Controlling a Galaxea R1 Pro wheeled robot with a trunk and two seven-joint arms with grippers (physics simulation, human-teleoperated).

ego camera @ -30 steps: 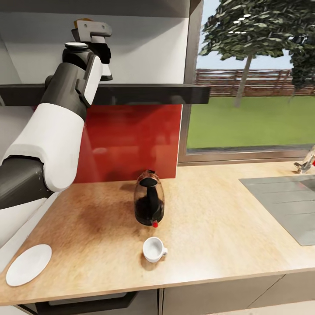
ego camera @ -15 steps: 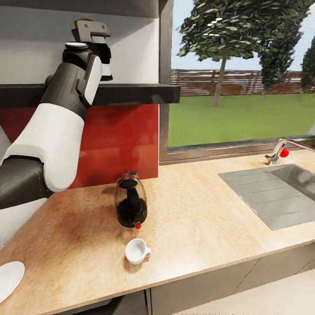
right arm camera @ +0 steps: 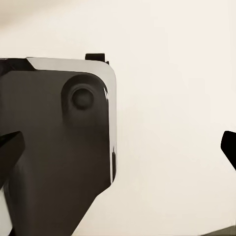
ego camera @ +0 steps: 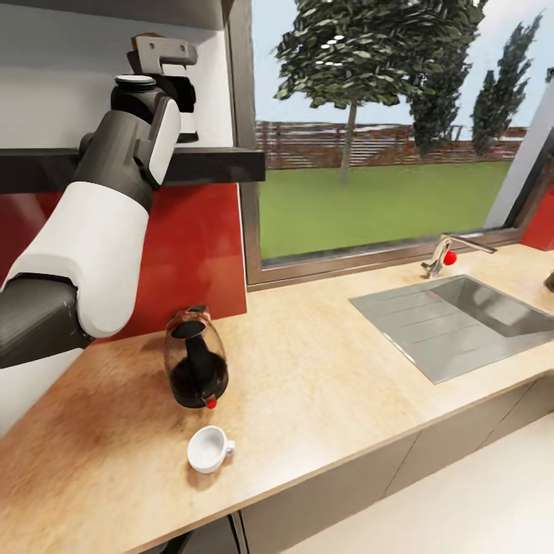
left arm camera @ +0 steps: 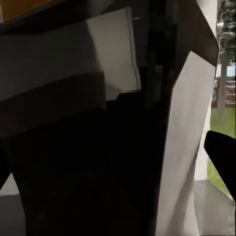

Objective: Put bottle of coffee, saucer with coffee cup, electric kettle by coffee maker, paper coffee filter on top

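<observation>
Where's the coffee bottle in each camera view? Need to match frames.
Head view: bottle of coffee at top left above the shelf, its gold cap peeking out behind the left end effector.
Left wrist view: bottle of coffee close up, with a dark body and pale label.
Right wrist view: dark robot housing against a pale surface.
Shared landmark: tree outside the window.

text: none legible — labels: none legible — numbers/signs: none legible
</observation>
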